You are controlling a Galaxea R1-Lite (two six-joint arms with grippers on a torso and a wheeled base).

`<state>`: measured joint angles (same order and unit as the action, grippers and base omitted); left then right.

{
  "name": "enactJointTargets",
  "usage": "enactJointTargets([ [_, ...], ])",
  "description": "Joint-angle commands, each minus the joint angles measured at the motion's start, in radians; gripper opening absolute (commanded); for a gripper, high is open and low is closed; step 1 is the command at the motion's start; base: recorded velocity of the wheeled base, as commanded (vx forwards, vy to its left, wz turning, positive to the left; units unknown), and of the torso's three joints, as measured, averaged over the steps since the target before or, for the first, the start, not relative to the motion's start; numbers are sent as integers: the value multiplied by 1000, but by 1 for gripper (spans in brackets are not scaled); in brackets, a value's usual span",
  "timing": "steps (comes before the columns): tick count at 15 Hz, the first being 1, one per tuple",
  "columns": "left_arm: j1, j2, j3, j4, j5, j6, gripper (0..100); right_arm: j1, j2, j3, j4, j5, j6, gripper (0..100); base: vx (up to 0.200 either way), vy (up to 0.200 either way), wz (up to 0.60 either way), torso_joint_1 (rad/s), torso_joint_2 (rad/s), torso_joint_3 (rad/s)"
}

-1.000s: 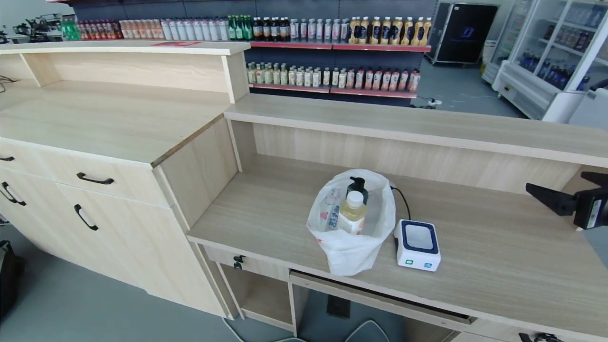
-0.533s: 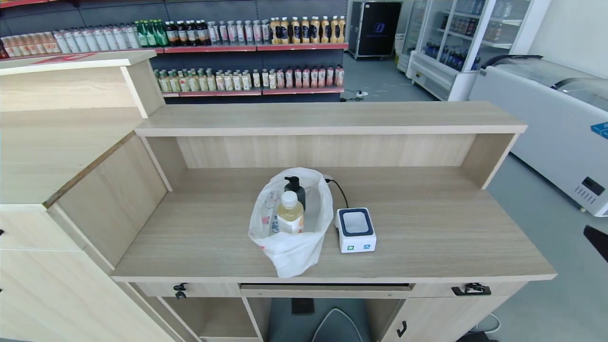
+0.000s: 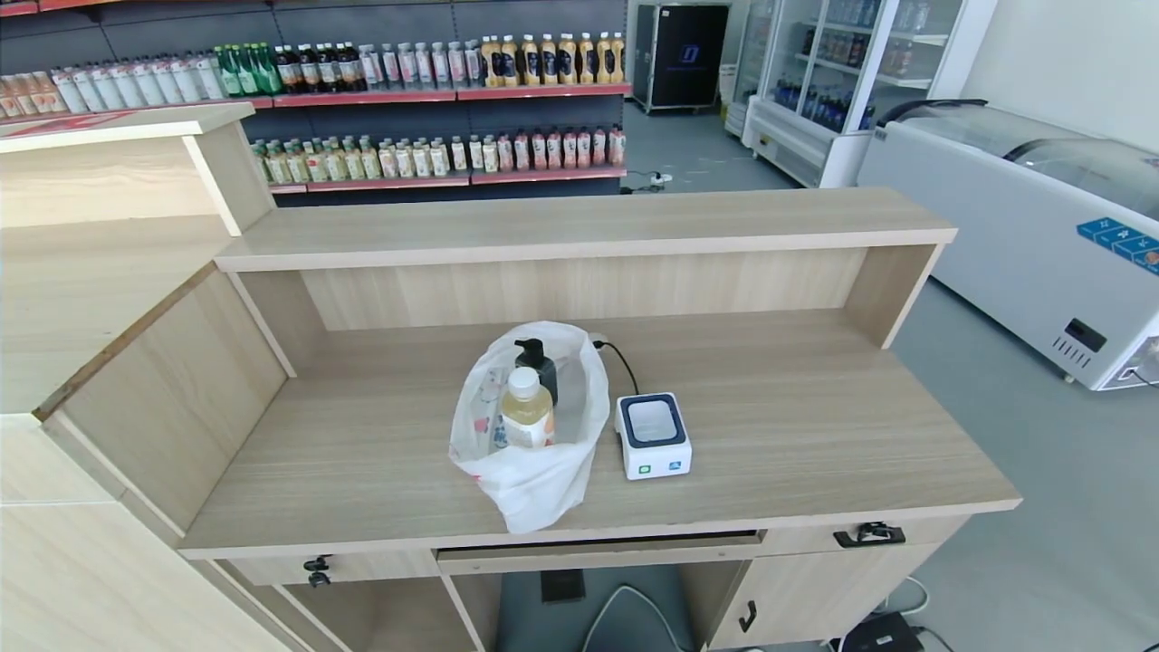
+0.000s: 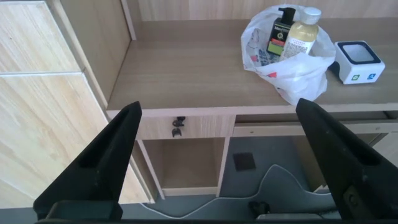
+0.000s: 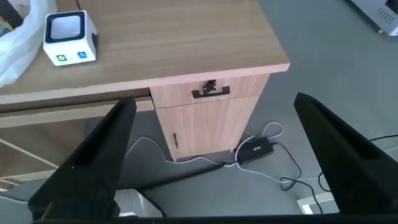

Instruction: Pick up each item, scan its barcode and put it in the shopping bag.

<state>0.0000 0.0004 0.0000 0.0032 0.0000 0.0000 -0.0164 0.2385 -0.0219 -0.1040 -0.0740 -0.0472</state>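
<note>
— Left gripper [image 4: 217,106], right gripper [image 5: 216,98]: both spread wide, empty.
— Shopping bag [image 3: 530,453]?
— Mid-desk [image 3: 815,426], bottles [image 3: 525,412] inside; scanner [image 3: 652,435] at its 3 o'clock. Limp bag near the front edge; a nudge could topple it.

The shopping bag [image 3: 530,480] hides the lower parts of the juice bottle [image 3: 526,417] and black pump bottle [image 3: 541,367]. A printed pack [image 3: 493,412] beside them is too veiled to identify.

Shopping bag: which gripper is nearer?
Left, likely. The left gripper hangs in front of the desk's left half, the shopping bag diagonally ahead. The right gripper hangs in front of the right end, past the barcode scanner.
</note>
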Motion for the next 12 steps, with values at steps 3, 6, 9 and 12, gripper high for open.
enactJointTargets([
  [3, 0, 0, 0, 0, 0, 0, 100, 12, -239, 22, 107, 69, 23, 100, 0, 0, 0, 0, 0, 0],
  [6, 0, 0, 0, 0, 0, 0, 100, 12, -239, 22, 109, 63, 61, 100, 0, 0, 0, 0, 0, 0],
  [9, 0, 0, 0, 0, 0, 0, 100, 12, -239, 22, 109, 63, 63, 100, 0, 0, 0, 0, 0, 0],
  [12, 0, 0, 0, 0, 0, 2, 100, 12, -239, 22, 109, 63, 58, 100, 0, 0, 0, 0, 0, 0],
])
